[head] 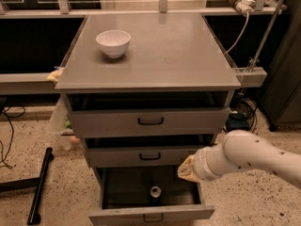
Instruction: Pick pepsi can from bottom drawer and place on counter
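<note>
The pepsi can [155, 191] stands upright in the open bottom drawer [150, 214], near the middle of its dark interior; I see mostly its silver round top. My gripper [186, 169] comes in from the right on a white arm, above the drawer's right side and to the upper right of the can, apart from it. Only its yellowish wrist end shows. The grey counter [164, 55] tops the cabinet.
A white bowl [113, 42] sits on the counter's left rear. The two upper drawers [150, 121] are slightly ajar. A black bar [40, 185] lies on the speckled floor at the left. Cables and a post [254, 60] stand at the right.
</note>
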`<control>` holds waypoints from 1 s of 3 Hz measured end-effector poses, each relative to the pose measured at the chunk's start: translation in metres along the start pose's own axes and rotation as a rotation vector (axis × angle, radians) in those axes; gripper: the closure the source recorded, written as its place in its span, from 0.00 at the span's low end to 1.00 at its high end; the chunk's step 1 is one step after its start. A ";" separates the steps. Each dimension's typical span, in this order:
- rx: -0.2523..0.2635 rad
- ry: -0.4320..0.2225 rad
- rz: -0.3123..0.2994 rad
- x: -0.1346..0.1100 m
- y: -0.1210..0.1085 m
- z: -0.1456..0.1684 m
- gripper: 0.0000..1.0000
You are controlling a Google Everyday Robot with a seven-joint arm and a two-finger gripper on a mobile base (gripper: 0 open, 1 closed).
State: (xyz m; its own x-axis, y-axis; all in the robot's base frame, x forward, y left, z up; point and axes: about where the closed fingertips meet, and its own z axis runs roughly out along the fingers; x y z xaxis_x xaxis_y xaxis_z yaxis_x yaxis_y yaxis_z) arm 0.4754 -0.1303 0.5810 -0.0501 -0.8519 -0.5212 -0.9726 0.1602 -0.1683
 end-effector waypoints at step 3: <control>-0.050 -0.145 0.002 0.075 -0.012 0.168 1.00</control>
State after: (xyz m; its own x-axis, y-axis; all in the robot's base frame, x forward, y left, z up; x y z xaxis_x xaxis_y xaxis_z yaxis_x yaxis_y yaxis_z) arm 0.5210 -0.1127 0.4031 -0.0225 -0.7698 -0.6379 -0.9828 0.1339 -0.1270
